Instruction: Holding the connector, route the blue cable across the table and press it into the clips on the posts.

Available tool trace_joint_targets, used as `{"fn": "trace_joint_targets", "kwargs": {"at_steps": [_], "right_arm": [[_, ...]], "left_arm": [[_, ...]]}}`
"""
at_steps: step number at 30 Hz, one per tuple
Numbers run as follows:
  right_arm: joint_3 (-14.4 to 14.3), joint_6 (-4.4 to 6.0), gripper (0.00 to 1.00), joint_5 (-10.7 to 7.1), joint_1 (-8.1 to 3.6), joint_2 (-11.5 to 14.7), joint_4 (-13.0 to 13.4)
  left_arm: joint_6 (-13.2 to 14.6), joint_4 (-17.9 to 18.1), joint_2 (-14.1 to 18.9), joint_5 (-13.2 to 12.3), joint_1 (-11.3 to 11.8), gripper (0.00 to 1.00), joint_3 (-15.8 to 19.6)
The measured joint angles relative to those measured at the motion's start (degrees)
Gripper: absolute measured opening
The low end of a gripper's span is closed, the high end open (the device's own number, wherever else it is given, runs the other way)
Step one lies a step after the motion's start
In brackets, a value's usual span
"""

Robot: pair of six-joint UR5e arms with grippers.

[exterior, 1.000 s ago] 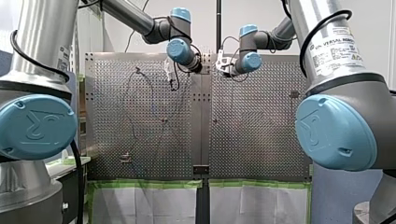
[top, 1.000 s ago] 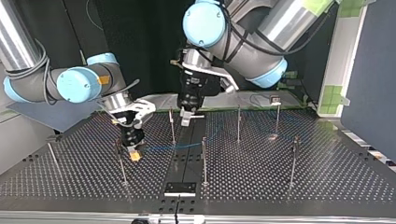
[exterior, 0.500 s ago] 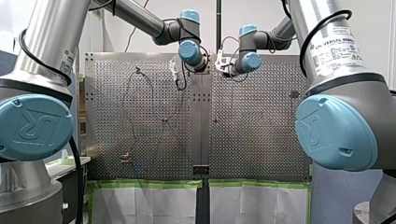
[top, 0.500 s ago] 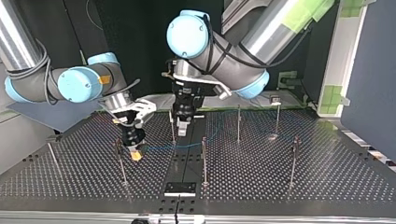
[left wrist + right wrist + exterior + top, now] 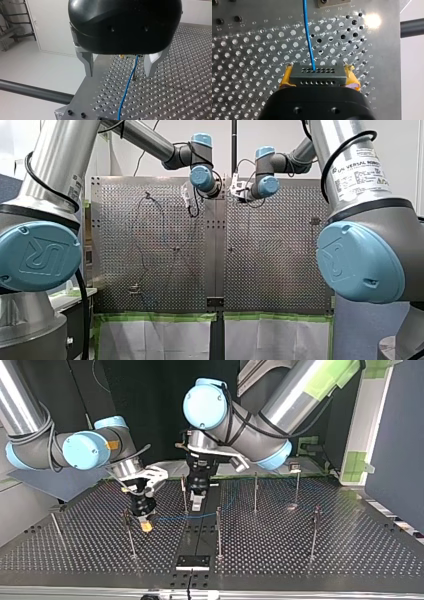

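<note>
A: Right gripper (image 5: 145, 525), state?
B: Pinching the dark grey rectangular connector (image 5: 317, 75) with two rows of small holes. Yellow pads (image 5: 352, 78) are pressed on both its ends.
A: Where is that?
B: At the top view's left, low over the perforated metal table (image 5: 300, 545), just beside one of the thin metal posts (image 5: 130, 537).
A: And the cable?
B: The thin blue cable (image 5: 309, 37) comes out of the connector's upper hole row and runs straight ahead of the gripper above the table. In the top view it goes from the connector toward the middle, clear of the table surface.
A: Left gripper (image 5: 119, 73)?
B: Black body, bare metal fingers (image 5: 87, 63) spread wide. The cable passes between them, nearer one finger. It looks to touch neither.
A: Where is it placed?
B: In the top view's middle, pointing down, close beside another post.
A: Is the cable in any clips?
B: Too small to tell.
</note>
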State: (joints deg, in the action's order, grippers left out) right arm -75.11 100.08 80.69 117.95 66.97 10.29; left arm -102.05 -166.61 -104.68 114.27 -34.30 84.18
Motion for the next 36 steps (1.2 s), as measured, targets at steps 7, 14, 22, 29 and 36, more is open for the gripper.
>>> {"fn": "trace_joint_targets", "kwargs": {"at_steps": [7, 14, 22, 29, 36], "right_arm": [[0.0, 0.02, 0.00, 0.00, -0.04, 0.0, 0.0], [0.0, 0.05, 0.00, 0.00, -0.03, 0.0, 0.0], [0.0, 0.03, 0.00, 0.00, -0.14, 0.0, 0.0], [0.0, 0.04, 0.00, 0.01, -0.22, 0.0, 0.0], [0.0, 0.05, 0.00, 0.07, -0.19, 0.0, 0.1]], "left_arm": [[0.1, 0.9, -0.3, -1.1, 1.0, 1.00, -1.3], [1.4, -1.8, -3.3, -0.9, 0.8, 1.00, -4.7], [1.9, -4.2, -7.0, 0.6, 1.3, 1.00, -8.4], [2.1, -4.0, -10.1, 1.2, 2.1, 1.00, -11.5], [2.5, -4.1, -12.0, 1.8, 2.2, 1.00, -14.6]]}}
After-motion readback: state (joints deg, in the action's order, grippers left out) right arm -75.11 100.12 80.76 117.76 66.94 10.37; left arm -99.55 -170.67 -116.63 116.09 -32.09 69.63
